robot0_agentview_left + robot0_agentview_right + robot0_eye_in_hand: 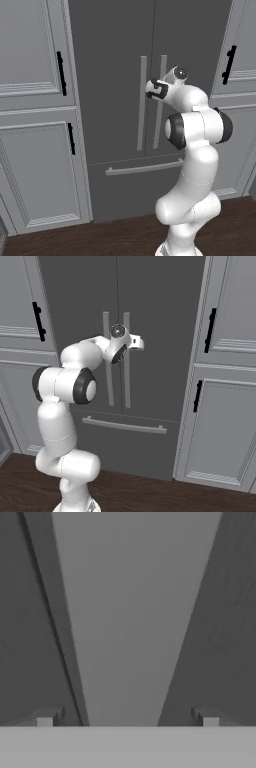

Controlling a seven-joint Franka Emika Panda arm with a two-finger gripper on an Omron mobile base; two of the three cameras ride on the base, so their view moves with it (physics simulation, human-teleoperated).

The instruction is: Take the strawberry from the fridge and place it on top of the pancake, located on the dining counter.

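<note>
Two jaws spread wide: gripper [127, 717] straddles fridge [115, 60] right-door handle [130, 612]; bar vertical, dead ahead between fingertips.

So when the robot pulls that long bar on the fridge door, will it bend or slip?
Probably neither. The bar handle looks like a stiff, straight rail fixed to the fridge, so it should hold. Its smooth face could be a bit slippery. The gripper has its jaws open on either side of it.

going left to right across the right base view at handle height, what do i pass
left cabinet's black handle → arm → gripper at the fridge's bar handles → right cabinet's black handle
</note>
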